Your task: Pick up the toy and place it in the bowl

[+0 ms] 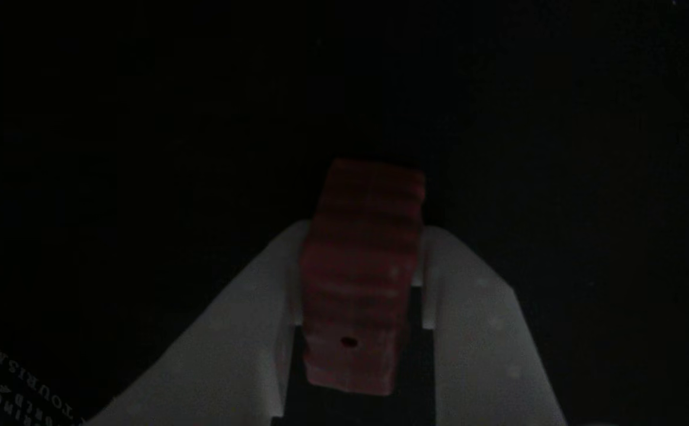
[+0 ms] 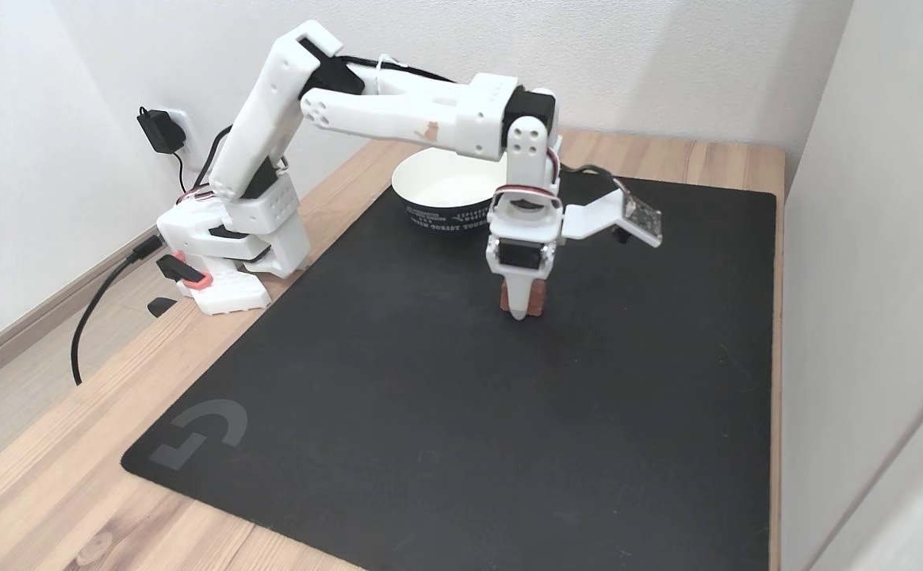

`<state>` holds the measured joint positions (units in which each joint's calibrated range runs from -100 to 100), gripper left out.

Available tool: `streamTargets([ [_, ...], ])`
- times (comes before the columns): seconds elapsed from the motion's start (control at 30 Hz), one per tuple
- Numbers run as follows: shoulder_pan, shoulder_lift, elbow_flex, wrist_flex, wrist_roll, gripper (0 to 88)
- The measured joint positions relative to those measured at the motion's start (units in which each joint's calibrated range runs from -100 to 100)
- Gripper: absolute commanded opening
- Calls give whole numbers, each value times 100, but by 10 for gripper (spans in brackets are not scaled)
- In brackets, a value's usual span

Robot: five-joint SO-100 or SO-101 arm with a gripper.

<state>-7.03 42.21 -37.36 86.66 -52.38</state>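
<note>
The toy [image 1: 359, 278] is a red ridged block with a small dark hole in its near end, and in the dim other view it sits squeezed between two white fingers. My gripper [image 1: 365, 231] is shut on it. In the fixed view the gripper [image 2: 521, 309] points straight down with the toy [image 2: 535, 300] at its tip, low on the black mat. The bowl [image 2: 430, 216], white inside with a dark lettered band, stands just behind and to the left of the gripper. A strip of the bowl's lettered band [image 1: 19, 393] shows at the bottom left of the other view.
A black mat [image 2: 430, 396] covers most of the wooden table [image 2: 49, 492]. The arm's base [image 2: 224, 262] stands at the mat's left edge, with cables and a wall plug [image 2: 158, 131] behind it. A pale wall [image 2: 874, 238] borders the table on the right.
</note>
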Motion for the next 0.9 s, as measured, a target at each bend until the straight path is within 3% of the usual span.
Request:
streamTargets([
  [0.37,-566,-1657,76,-464,5,21],
  [0.9,-2389,-5004,3769,-2406,175,21],
])
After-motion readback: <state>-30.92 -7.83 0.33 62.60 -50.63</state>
